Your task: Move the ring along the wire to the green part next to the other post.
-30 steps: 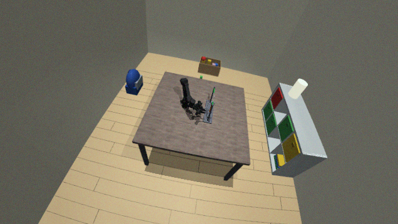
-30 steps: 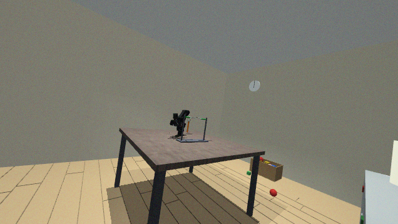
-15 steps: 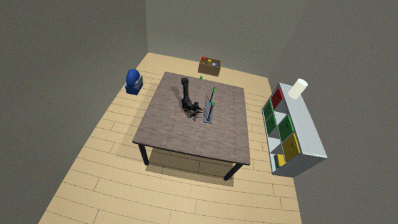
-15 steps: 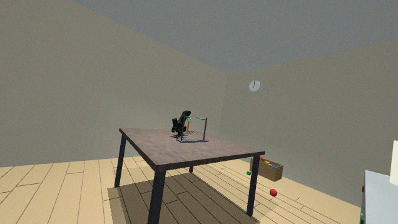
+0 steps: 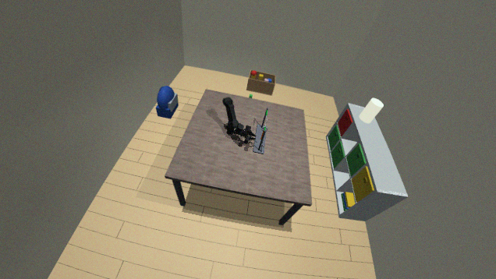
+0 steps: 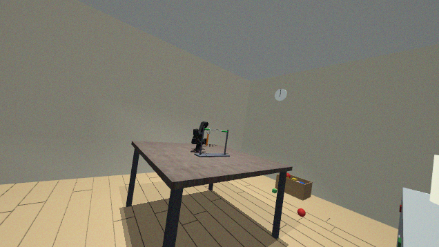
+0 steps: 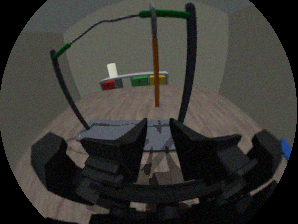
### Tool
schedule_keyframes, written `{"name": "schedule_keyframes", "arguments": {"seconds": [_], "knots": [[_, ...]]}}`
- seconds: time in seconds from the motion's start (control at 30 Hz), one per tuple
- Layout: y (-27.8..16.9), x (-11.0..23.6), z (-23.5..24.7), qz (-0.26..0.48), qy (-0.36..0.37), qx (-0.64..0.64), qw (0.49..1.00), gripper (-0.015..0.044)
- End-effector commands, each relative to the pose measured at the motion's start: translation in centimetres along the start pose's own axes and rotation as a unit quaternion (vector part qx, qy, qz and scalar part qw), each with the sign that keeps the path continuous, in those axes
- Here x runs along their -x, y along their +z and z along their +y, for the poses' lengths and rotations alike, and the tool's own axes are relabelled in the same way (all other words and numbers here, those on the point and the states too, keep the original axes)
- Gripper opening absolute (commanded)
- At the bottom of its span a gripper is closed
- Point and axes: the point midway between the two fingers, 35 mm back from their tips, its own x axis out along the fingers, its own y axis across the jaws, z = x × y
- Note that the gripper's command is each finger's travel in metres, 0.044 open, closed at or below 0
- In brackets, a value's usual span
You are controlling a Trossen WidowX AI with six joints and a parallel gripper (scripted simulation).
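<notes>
closest to the wrist camera, the gripper (image 7: 157, 145) sits low over the table (image 5: 218, 167), its two dark fingers parted about a third of the way with nothing between them; through the gap the grey base plate (image 7: 100, 129) of the wire stand and the shadowed tabletop show. just past the fingertips the orange handle (image 7: 156, 72) hangs straight down, apart from the fingers, not gripped. its top meets the green section (image 7: 164, 14) of the wire beside the right-hand post (image 7: 189, 63) in the wrist view; the ring itself is too small to make out. from there the thin grey wire (image 7: 107, 24) arcs across to the other green section (image 7: 64, 50) on the left post (image 7: 69, 92).

from across the room, the arm (image 6: 198, 136) is folded down beside the stand, with the handle a small orange sliver just next to it. beyond the table stands a wooden crate (image 5: 260, 83) of toys on the floor.
</notes>
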Motion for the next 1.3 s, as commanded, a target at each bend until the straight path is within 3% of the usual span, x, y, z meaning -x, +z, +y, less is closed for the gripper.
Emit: {"name": "schedule_keyframes", "arguments": {"seconds": [0.0,1.27], "knots": [[1.7,-0.8,0.2,-0.013,-0.006,0.016,1.000,0.0160],[2.2,-5.4,-0.3,-0.013,-0.006,0.017,1.000,0.0160]]}}
